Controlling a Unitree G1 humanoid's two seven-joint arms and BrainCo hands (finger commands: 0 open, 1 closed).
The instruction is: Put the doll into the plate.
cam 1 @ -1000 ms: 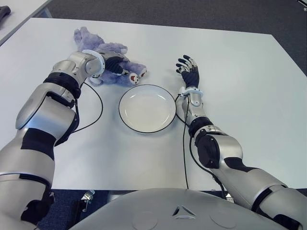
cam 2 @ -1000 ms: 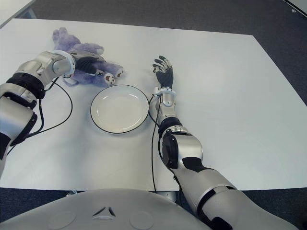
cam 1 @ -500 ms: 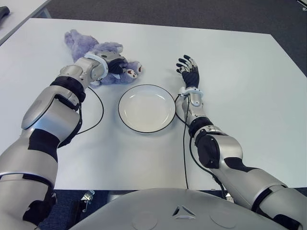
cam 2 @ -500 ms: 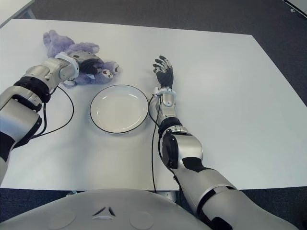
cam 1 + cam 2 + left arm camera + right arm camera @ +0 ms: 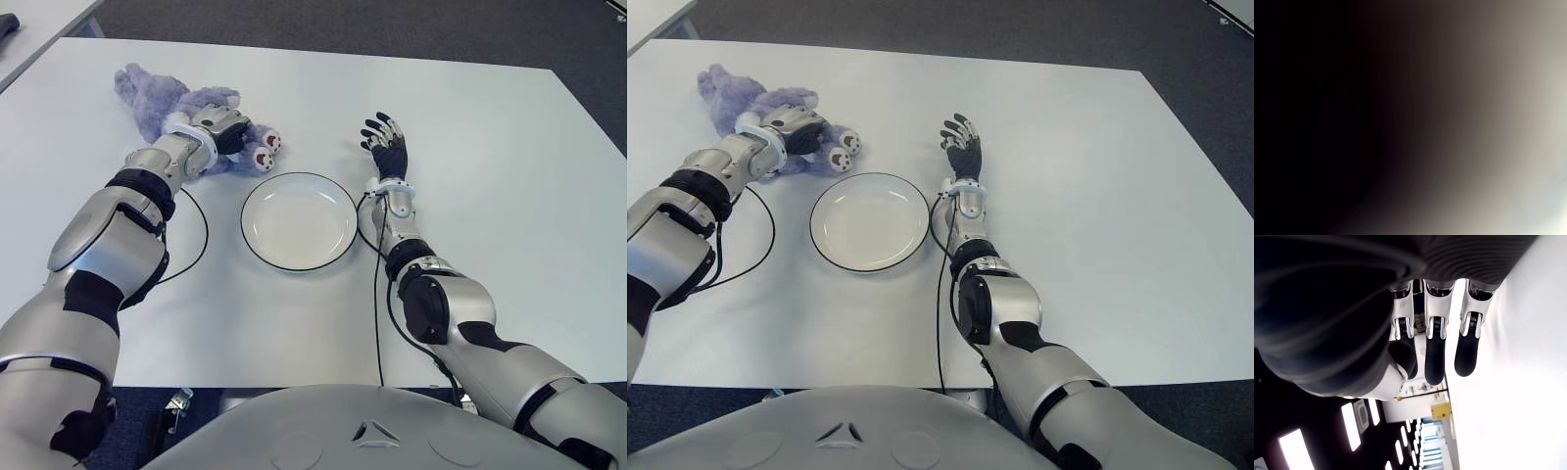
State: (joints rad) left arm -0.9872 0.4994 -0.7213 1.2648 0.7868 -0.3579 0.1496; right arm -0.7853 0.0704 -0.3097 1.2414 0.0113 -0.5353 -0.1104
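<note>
Table: the broad white rectangular table (image 5: 490, 196) fills most of both eye views, with dark grey carpet beyond its far edge. It looks the same as a second ago.
Doll: the fuzzy purple plush doll (image 5: 157, 93) lies on the table at the far left, beyond and to the left of the plate and outside it. Its feet with the pale, red-marked soles (image 5: 265, 152) point toward the plate's far left rim, near it but apart from it. Compared with a second ago the whole doll has slid to the left; its feet, which then lay just beyond the rim, now sit further left.
Plate: the round white plate with a thin dark rim (image 5: 257, 240) sits near the middle of the table, between the two arms, with nothing in it. It has not moved.
Left hand: the silver and black left hand (image 5: 227, 129) is down on the doll's body near the legs, its fingers wrapped into the plush and gripping it. Half a second ago it was slightly nearer the plate; it has drawn left with the doll. Its own wrist view is only a dark blur.
Right hand: the black-fingered right hand (image 5: 384, 142) shows to the right of the plate, fingers extended and spread, holding nothing; the right wrist view shows straight fingers (image 5: 1434, 352). It has stayed where it was.
Cable: a thin black cable (image 5: 201, 230) loops on the table left of the plate.
</note>
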